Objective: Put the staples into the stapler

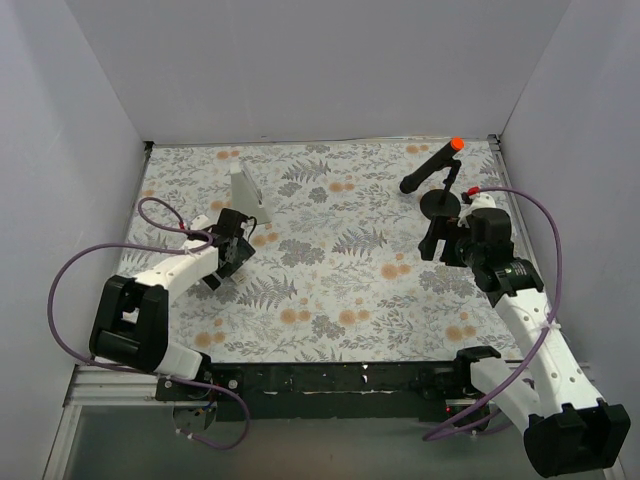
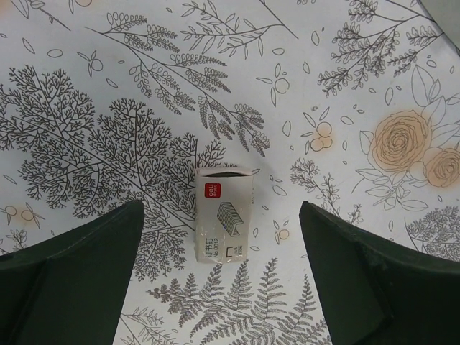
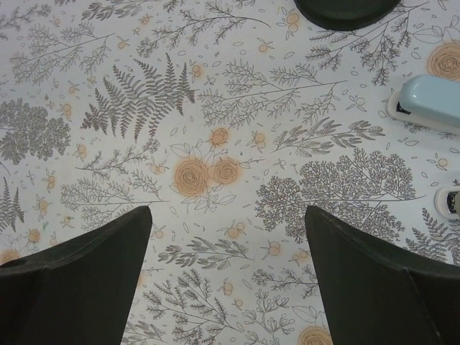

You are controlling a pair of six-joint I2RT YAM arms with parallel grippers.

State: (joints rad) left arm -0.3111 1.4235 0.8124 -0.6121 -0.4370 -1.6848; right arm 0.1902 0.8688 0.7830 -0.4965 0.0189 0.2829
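1. Left claw (image 2: 221, 206) spread, empty; the staple box (image 2: 224, 224) lies flat on the worktop (image 2: 108, 86) mid-frame between its fingers (image 2: 79, 280), touching neither.
2. The box looks light and made of thin card, easily crushed. Its far end seems open, so grip the long sides gently and keep it level.
3. Right claw (image 3: 227, 210) spread, empty; the stapler (image 3: 430, 100), likely stiff and smooth, sits at upper right.

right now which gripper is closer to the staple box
Left. The left gripper hangs open directly over the staple box; the right gripper is across the table, by the stapler.
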